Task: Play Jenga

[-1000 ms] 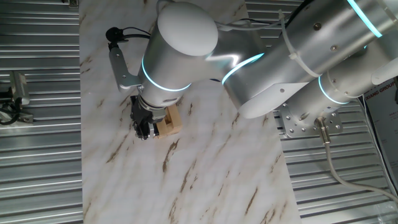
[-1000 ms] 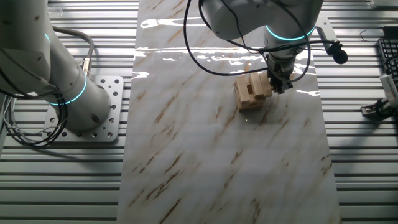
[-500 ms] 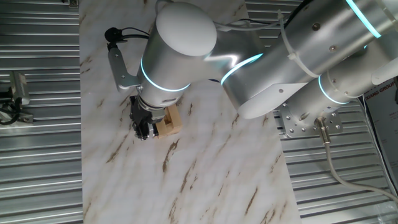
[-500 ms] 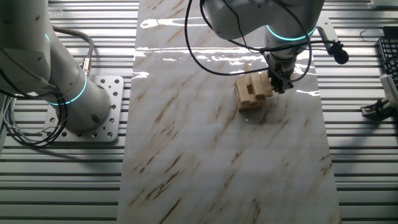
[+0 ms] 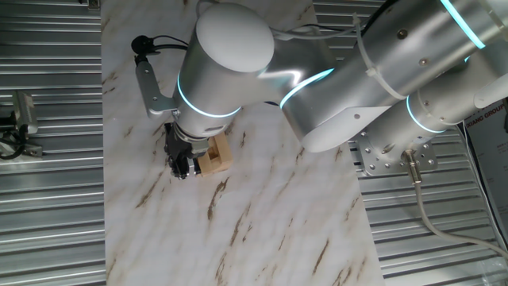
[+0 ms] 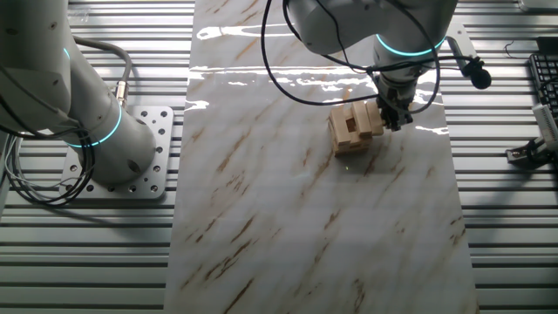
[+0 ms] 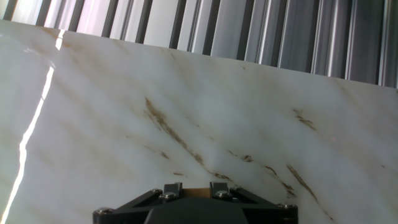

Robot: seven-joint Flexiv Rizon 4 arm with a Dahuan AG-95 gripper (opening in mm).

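Jenga (image 6: 351,130) sits as a small stack on the marble table (image 6: 288,227), with the gripper (image 6: 391,116) right at its side, maybe pulling one block, though I cannot tell if its fingers are together.

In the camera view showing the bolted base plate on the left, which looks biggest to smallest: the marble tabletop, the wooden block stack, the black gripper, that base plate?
1. Marble tabletop
2. Base plate
3. Block stack
4. Gripper, though partly hidden, so the last two are close.
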